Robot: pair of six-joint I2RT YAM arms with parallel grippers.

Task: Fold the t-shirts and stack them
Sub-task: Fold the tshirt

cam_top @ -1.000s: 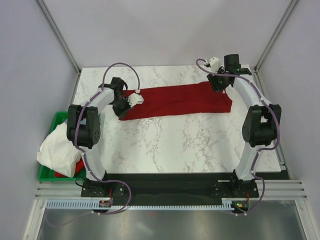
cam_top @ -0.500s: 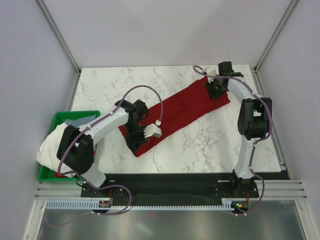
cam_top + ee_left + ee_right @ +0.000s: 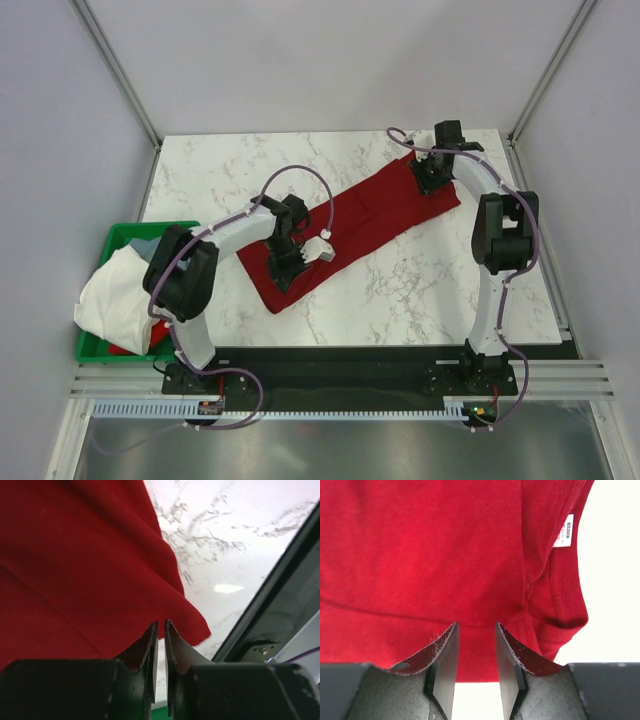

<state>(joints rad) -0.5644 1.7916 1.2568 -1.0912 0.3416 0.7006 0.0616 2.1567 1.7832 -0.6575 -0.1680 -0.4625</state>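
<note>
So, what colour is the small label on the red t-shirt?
The label is white, seen best in the right wrist view.

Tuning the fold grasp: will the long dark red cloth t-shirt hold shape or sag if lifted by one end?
Probably floppy: the dark red cloth t-shirt lies limp and creased on the white marble table, so a lifted end would likely sag. Likely light: thin fabric, soft folds by the white neck label.

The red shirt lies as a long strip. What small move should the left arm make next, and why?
Probably close the left gripper on the near end of the red shirt: its fingers stand almost together right at that corner, while the right gripper hangs open over the neck end. With a grip there, the strip could be folded in half.
</note>
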